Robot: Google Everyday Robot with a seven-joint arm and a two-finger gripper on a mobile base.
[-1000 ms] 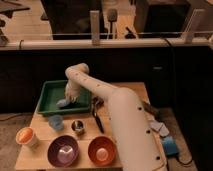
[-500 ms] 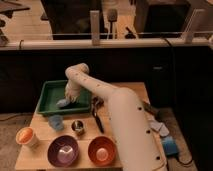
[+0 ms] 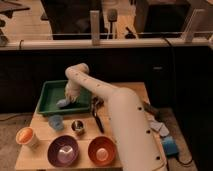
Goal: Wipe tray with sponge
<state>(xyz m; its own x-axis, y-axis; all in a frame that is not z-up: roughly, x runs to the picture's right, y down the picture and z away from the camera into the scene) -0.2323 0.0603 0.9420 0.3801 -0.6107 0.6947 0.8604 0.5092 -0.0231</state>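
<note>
Wiping step in hand. Gripper (image 3: pixel 66 101) down inside the tray (image 3: pixel 50 91), right-front part, at the sponge (image 3: pixel 63 103) that lies on the tray floor. Next move, by my judgement: sweep left across the bare floor, keeping downward pressure, stopping short of the rim.

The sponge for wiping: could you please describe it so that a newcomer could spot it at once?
Find the green tray at the table's back left. Inside it, under the gripper at the end of the white arm, lies the sponge, a pale-blue soft lump. The light-blue cup, by contrast, stands outside the tray.
</note>
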